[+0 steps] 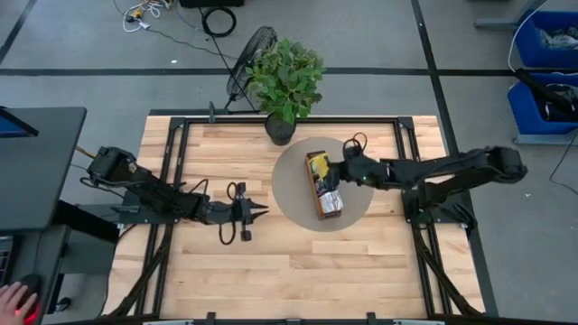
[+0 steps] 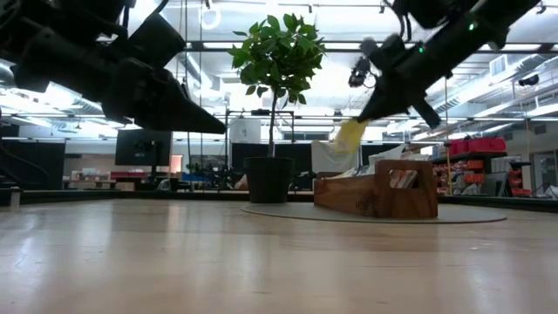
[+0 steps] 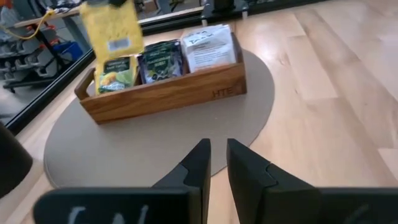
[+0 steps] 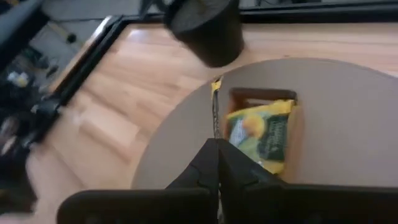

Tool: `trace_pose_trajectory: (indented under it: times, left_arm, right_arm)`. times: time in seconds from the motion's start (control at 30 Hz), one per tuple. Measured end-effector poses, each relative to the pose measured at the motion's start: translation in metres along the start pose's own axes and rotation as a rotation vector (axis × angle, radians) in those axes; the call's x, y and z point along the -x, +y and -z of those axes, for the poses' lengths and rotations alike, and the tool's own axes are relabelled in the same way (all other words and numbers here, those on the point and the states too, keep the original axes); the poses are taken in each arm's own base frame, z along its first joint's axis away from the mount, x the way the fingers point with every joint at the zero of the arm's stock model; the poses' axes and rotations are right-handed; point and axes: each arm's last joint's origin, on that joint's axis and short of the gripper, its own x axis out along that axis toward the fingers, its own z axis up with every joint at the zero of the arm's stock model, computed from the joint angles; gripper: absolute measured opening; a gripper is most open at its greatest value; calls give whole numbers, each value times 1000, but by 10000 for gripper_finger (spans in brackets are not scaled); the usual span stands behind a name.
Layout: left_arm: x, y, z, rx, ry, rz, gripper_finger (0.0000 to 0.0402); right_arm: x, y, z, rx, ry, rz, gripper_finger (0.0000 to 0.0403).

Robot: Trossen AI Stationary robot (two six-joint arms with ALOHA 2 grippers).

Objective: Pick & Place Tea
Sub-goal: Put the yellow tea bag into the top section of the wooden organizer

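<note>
A long wooden tray (image 3: 168, 93) stands on a round grey mat (image 1: 293, 194) and holds tea sachets standing on edge: a yellow-green one (image 3: 115, 71), a dark one (image 3: 160, 61) and white ones (image 3: 208, 43). My right gripper (image 2: 366, 112) hovers over the tray's far end, shut on a yellow tea sachet (image 2: 349, 135). My left gripper (image 1: 256, 214) stands to the left of the mat, above the bare wood. It points at the tray, its fingers (image 3: 202, 158) a narrow gap apart with nothing between them. My right gripper pinches the yellow sachet's upper edge (image 2: 357, 125) between its two fingers, slanting down from the table's right. The sachet hangs below the fingertips, clear of the tray. In the right wrist view it shows edge-on (image 4: 216, 109) beyond the fingers.
A potted plant (image 1: 284, 77) stands just beyond the mat at the table's far edge, its dark pot (image 4: 208, 25) close to the tray's far end. Bare wood (image 1: 298, 271) lies along the near side. A person's hand (image 1: 18, 298) shows off the table, lower left.
</note>
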Motion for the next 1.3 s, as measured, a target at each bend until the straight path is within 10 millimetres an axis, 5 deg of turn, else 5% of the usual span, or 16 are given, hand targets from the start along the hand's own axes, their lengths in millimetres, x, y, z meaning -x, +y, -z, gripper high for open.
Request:
trace_pose_trajectory:
  times: [0.3,0.63,1.03,1.3]
  left_arm:
    - [0,0,1,-12,7,7,55]
    - [0,0,2,-25,16,8,55]
    - [0,0,1,-38,9,6,55]
    - [0,0,1,-36,7,6,55]
  right_arm:
    - [-31,-13,-12,-121,26,34,0]
    - [-68,-17,-3,-130,102,141,0]
    - [-72,-14,-2,-61,130,164,14]
    - [-71,-12,2,6,154,148,68]
